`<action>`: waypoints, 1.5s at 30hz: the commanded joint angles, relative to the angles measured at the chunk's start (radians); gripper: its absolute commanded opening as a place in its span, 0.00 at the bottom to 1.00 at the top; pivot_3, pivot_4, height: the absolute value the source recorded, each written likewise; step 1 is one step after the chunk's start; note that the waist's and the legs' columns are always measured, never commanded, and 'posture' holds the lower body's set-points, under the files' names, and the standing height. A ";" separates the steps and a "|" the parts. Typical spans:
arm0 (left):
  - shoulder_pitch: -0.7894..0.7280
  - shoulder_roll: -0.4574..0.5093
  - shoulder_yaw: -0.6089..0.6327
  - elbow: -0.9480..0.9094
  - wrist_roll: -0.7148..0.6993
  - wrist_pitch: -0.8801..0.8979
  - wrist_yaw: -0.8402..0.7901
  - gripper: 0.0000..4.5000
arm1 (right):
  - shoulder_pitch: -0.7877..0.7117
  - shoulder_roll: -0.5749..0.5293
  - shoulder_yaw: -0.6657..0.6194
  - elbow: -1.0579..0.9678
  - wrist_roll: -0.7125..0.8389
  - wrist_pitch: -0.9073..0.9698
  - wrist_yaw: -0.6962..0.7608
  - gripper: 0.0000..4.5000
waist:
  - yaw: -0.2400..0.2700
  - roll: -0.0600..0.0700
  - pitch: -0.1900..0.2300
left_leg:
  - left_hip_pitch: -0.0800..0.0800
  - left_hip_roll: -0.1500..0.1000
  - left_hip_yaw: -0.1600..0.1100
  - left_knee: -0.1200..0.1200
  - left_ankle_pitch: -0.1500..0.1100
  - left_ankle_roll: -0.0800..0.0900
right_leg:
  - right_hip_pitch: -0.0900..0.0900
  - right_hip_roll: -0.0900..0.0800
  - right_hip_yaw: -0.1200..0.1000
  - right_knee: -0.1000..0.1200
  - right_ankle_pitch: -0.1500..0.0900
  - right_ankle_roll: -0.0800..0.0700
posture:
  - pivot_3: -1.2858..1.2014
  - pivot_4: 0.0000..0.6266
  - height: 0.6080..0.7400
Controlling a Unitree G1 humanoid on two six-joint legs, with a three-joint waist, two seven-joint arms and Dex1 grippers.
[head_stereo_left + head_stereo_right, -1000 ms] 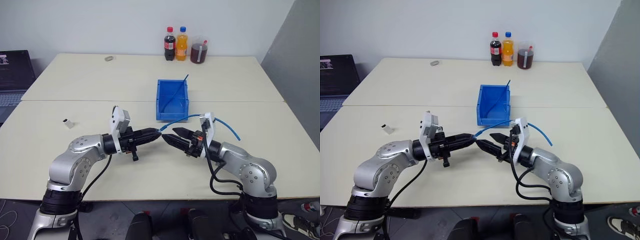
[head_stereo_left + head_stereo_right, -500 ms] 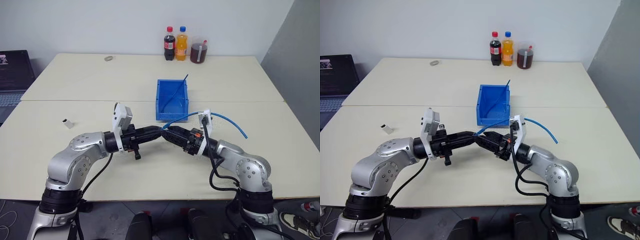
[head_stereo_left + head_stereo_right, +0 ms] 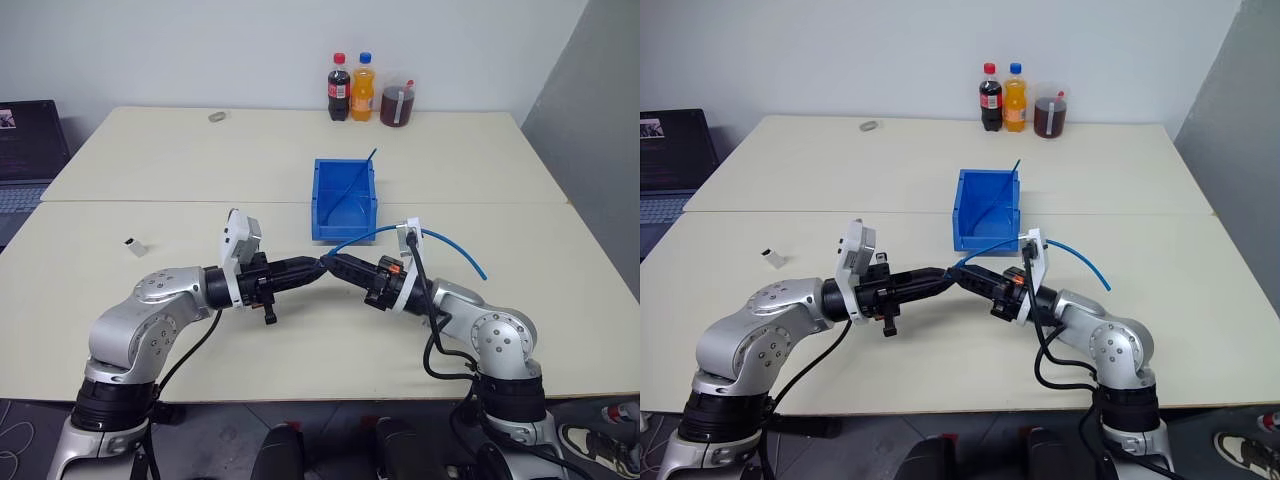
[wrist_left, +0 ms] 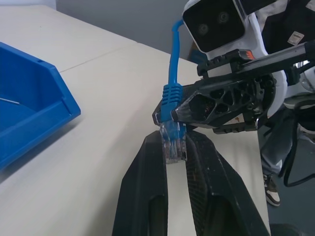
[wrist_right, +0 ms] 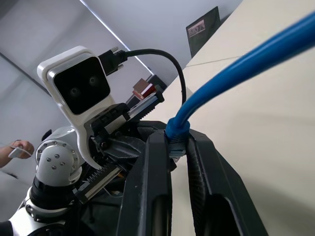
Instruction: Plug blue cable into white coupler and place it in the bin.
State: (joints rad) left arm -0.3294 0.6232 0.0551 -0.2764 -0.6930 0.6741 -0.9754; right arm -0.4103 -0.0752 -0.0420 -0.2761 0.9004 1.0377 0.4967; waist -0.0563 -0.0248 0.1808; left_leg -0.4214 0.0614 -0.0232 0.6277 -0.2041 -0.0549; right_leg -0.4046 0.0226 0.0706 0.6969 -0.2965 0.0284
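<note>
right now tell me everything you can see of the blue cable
The blue cable is a thin, flexible light-blue cord with a clear plug and ribbed blue boot at its tip. Both grippers' fingers pinch that end, left and right, above the table. The rest arcs up and trails toward the robot's right.

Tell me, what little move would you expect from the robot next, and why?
Probably the left gripper lets go of the plug. Both grippers pinch the blue cable at its plug end, the right gripper just behind it, so the cable seems handed over. The white coupler lies untouched on the table, on the robot's left.
</note>
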 commanded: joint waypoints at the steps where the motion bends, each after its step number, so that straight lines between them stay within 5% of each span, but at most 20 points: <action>1: 0.000 0.010 0.015 -0.004 0.005 -0.024 -0.006 0.05 | -0.012 -0.009 0.002 -0.033 0.071 0.017 0.027 0.03 | 0.000 0.000 0.000 | 0.000 0.000 0.000 0.000 0.000 0.000 | 0.000 0.000 0.000 0.000 0.000 0.000 | 0.52 0.24 1.00; 7: 0.000 0.011 0.017 0.027 0.023 -0.041 -0.014 0.05 | -0.013 -0.024 0.014 -0.034 0.079 0.014 0.030 0.03 | 0.000 0.000 0.000 | 0.000 0.000 0.000 0.000 0.000 0.000 | 0.000 0.000 0.000 0.000 0.000 0.000 | 0.52 0.24 1.00; 9: 0.006 0.021 0.013 0.036 0.026 -0.037 -0.022 0.21 | -0.013 -0.028 0.018 -0.035 0.072 0.006 0.031 0.03 | 0.000 0.000 0.000 | 0.000 0.000 0.000 0.000 0.000 0.000 | 0.000 0.000 0.000 0.000 0.000 0.000 | 0.52 0.24 1.00; 22: 0.168 0.107 0.091 -0.030 0.026 -0.040 -0.016 0.78 | -0.016 -0.047 0.034 -0.006 0.006 -0.080 0.034 0.03 | -0.001 0.000 0.000 | 0.000 0.001 0.000 -0.001 0.000 0.000 | -0.001 0.000 0.000 -0.001 0.000 0.000 | 0.52 0.24 1.00; 27: 0.264 0.020 0.157 -0.050 0.163 -0.103 0.255 1.00 | -0.022 -0.078 0.069 0.009 -0.071 -0.152 0.057 0.03 | 0.000 0.000 0.000 | 0.000 0.001 0.000 -0.001 0.000 0.000 | -0.001 0.000 0.001 -0.001 0.000 -0.001 | 0.52 0.24 1.00; 34: 0.386 -0.240 0.265 -0.127 0.433 -0.072 0.829 1.00 | -0.017 -0.090 0.095 0.034 -0.118 -0.205 0.077 0.03 | 0.002 0.000 0.000 | -0.001 0.001 0.000 -0.001 0.000 0.000 | -0.001 -0.001 0.001 -0.002 0.000 0.000 | 0.52 0.24 1.00; 45: 0.082 -0.310 0.412 0.110 0.492 0.042 1.133 1.00 | -0.052 -0.092 0.098 0.065 -0.133 -0.226 0.089 0.03 | 0.023 -0.003 -0.001 | -0.001 -0.001 -0.001 0.001 0.000 0.000 | 0.000 0.000 0.000 -0.001 0.001 0.002 | 0.52 0.24 1.00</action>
State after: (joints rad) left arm -0.2030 0.3145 0.4310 -0.2082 -0.2119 0.6989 0.1150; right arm -0.4433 -0.1707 0.0618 -0.1912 0.7659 0.8326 0.5701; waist -0.0334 -0.0276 0.1800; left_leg -0.4226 0.0606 -0.0229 0.6283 -0.2042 -0.0551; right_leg -0.4048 0.0220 0.0711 0.6956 -0.2954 0.0299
